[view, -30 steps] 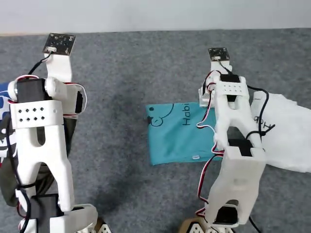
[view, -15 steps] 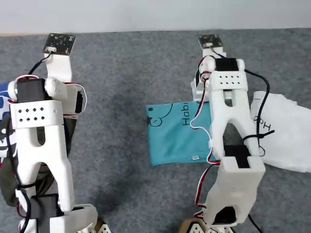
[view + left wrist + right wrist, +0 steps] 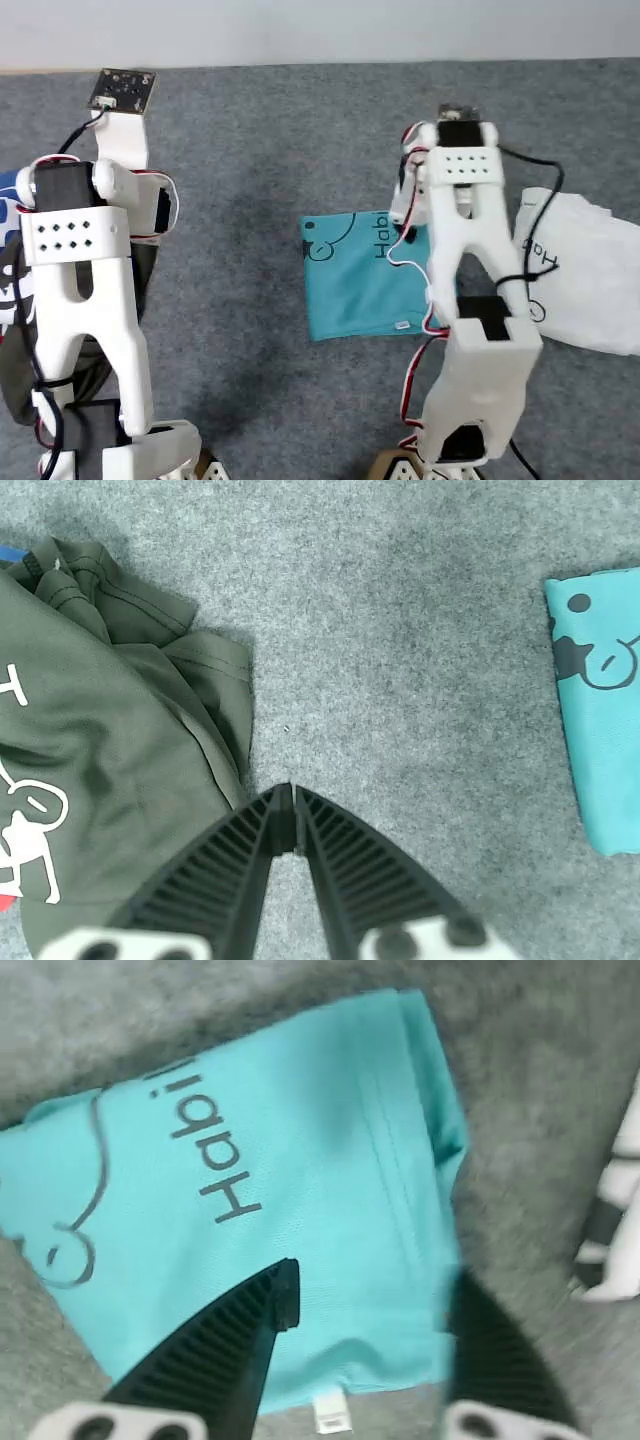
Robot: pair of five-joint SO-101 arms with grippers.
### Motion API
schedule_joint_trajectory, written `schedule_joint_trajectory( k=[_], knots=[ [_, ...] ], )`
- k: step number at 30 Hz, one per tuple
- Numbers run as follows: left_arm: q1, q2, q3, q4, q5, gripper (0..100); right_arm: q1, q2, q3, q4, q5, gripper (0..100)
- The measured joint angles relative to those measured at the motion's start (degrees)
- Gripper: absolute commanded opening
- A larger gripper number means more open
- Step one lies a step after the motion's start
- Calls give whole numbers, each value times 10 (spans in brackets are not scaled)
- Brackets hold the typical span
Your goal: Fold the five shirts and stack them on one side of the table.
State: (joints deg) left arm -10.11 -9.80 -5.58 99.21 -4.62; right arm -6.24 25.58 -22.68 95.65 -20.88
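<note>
The right claw [image 3: 372,1305] spreads wide just above the folded teal shirt [image 3: 350,280] on the table [image 3: 250,130]. Well apart from that shirt, the left claw [image 3: 294,798] is pinched together, empty.

Folded teal shirt [image 3: 350,285] lying flat, white shirt [image 3: 590,290] beside, seemingly rumpled

teal shirt [image 3: 350,275] folded flat, middle of the grey counter [image 3: 250,140] | right arm [image 3: 470,260] moving over its right edge | white shirt [image 3: 590,290] crumpled just beyond | olive shirt [image 3: 12,390] bunched under left arm [image 3: 85,290] | blue cloth [image 3: 8,185] peeking in, far left
</note>
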Motion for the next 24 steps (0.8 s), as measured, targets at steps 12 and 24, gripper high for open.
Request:
schedule_joint_trajectory(
  k=[12, 24],
  knots=[
    [0, 0, 0, 0, 0, 6, -32, 87, 0, -58, -27, 388],
    [0, 0, 0, 0, 0, 6, 5, 147, -20, -94, -27, 387]
  ],
)
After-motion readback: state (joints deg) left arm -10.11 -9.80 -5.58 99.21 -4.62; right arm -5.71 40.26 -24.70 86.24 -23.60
